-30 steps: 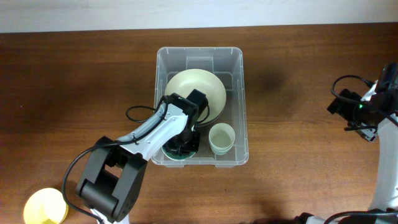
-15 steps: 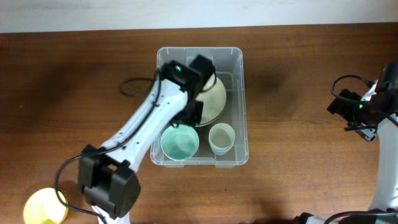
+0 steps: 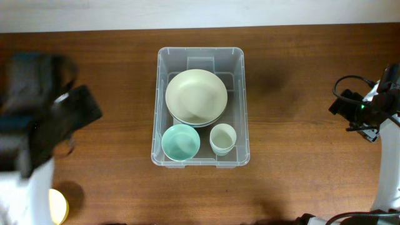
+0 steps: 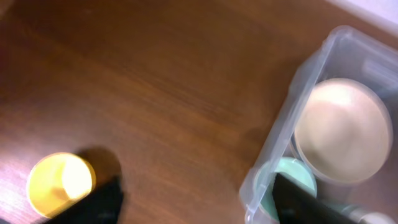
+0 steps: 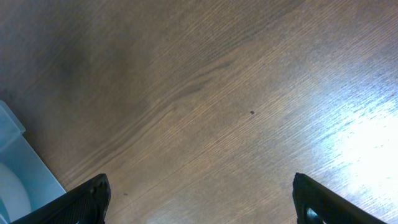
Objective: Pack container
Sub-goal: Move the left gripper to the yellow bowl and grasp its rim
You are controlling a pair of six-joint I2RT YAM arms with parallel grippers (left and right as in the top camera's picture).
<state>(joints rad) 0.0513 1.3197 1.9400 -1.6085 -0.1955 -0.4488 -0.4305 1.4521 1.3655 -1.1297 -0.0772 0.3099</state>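
Large clear rectangular plastic container (image 3: 200,51) sits mid brown wooden table (image 3: 300,125), open top up, long axis far-to-near in overhead view. Inside: large cream bowl (image 3: 196,97) at far end; teal bowl (image 3: 180,142) and small pale cup (image 3: 223,138) at near end. Left gripper (image 4: 199,208) blurred, jaws seemingly wide, empty. Right gripper (image 5: 202,208) jaws wide, empty. Yellow bowl (image 3: 57,207) half hidden.
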